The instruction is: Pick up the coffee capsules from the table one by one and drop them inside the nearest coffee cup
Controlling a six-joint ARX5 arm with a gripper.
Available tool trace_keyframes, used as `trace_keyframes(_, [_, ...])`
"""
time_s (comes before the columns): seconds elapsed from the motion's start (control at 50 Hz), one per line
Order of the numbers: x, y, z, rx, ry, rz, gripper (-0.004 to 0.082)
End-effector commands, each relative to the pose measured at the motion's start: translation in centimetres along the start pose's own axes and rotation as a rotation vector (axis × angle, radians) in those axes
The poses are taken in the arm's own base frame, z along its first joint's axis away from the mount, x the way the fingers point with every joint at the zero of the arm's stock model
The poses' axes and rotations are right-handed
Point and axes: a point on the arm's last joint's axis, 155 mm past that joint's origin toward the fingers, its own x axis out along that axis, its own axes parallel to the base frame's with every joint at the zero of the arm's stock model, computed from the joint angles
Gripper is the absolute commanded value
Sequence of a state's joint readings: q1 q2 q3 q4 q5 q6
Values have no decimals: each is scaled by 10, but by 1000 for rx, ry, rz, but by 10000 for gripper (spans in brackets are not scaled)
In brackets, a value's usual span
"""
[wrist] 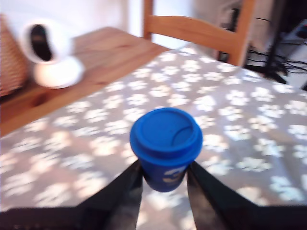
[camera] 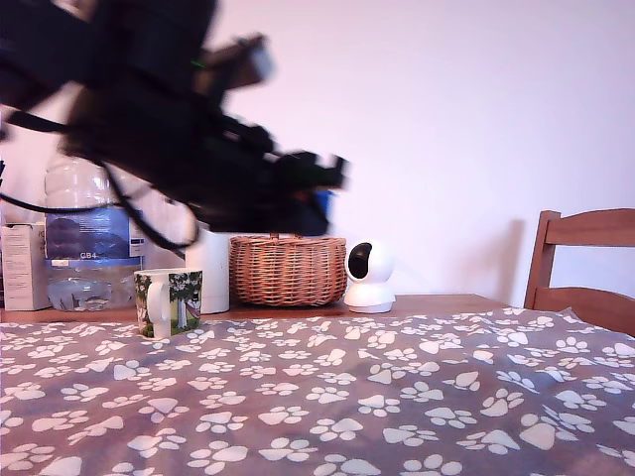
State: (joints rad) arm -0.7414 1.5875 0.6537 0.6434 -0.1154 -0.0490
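Note:
In the wrist view a dark-blue coffee capsule (wrist: 165, 146) with a wide rim is clamped between the two black fingers of my gripper (wrist: 164, 179), held high above the paw-print cloth of the table (wrist: 240, 105). The exterior view has the arm as a dark blur at the upper left, with the gripper (camera: 316, 198) and a glimpse of the blue capsule (camera: 320, 203) above the basket. The coffee cup (camera: 169, 301), white with a green tree print, stands on the cloth at the exterior view's left, below and left of the gripper.
A wicker basket (camera: 288, 269), a tall white bottle (camera: 210, 268) and a small white camera (camera: 369, 277) stand on bare wood behind the cloth. A water jug (camera: 87, 238) and box sit at far left. A wooden chair (camera: 585, 268) is at the right.

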Motion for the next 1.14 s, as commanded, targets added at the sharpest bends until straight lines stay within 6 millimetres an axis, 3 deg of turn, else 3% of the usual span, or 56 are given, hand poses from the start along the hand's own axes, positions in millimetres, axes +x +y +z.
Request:
trace_keyframes(0.0, [-8,13,-5,-3,2,30,84])
trace_keyframes(0.34, [-48,80,-2,-41,-31,210,84])
trace_keyframes(0.72, [-76,141,4,-82,-22,365,84])
trace_keyframes(0.96, [-85,168,-2,-109,-2,411,84])
trace_keyframes(1.12, [-87,176,-5,-120,4,410,84])
